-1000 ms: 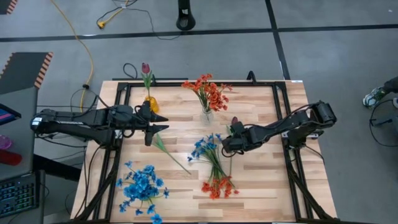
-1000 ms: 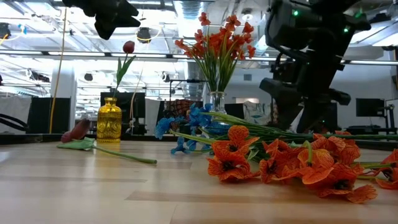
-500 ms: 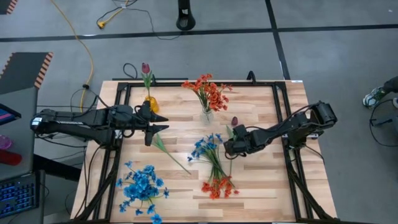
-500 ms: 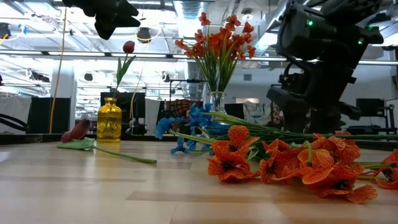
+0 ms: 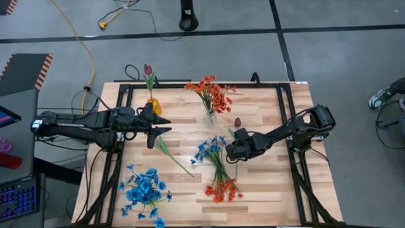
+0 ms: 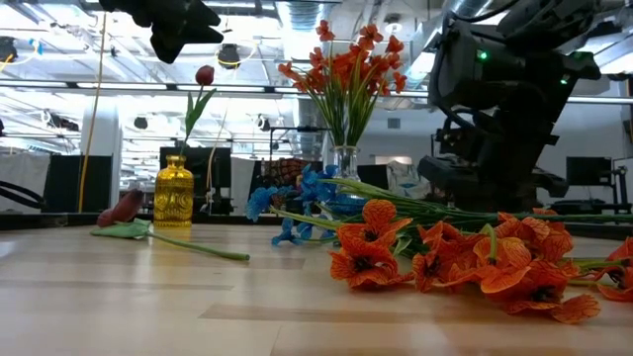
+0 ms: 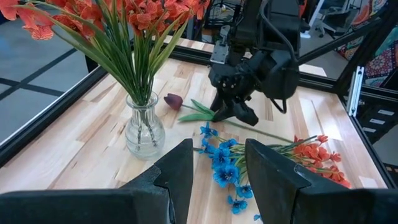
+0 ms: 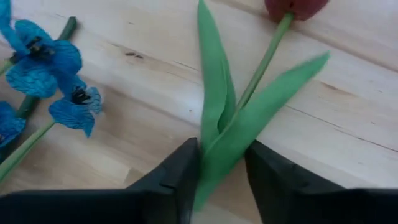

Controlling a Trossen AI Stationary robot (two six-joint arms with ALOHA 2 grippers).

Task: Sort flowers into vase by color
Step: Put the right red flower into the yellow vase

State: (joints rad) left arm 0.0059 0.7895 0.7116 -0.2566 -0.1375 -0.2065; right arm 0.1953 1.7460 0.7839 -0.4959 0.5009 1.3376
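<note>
Maroon tulips (image 5: 238,121): three; vases (image 5: 211,118): two; right tool (image 5: 230,149) closing on one.

two dark, black-fingered arms (image 5: 88,123)

The left gripper (image 7: 216,180) is hovering over the wooden table (image 7: 74,143), its fingers standing apart. Ahead, a clear vase (image 7: 144,127) is holding orange-red flowers (image 7: 118,25). The right gripper (image 7: 233,113) is pressing down at a maroon tulip's (image 7: 174,101) stem (bud lying flat), blue sprigs (image 7: 222,168) lying nearby.
</note>
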